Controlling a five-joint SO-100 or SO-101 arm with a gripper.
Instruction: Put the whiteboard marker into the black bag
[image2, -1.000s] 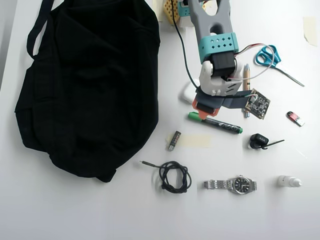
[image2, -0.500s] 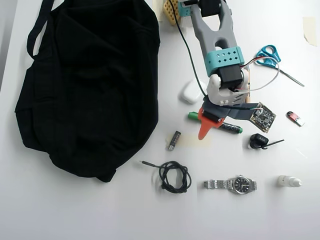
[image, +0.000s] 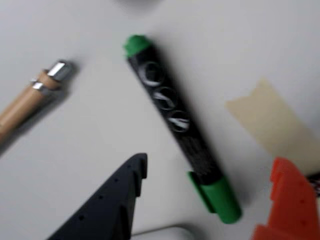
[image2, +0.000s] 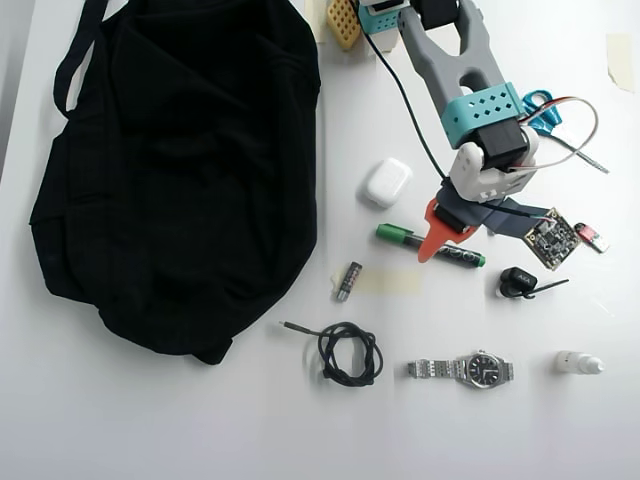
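Hovering over the whiteboard marker (image2: 430, 246), the hand (image2: 432, 250) is spread wide and grips nothing. That marker lies flat on the counter (image2: 480, 430), right of the black bag (image2: 180, 170); its white print (image: 165, 97) is too blurred to read.

The arm reaches down from the top edge of the overhead view. Its pincer (image2: 432, 248) points downward, jaws parted, nothing between them.
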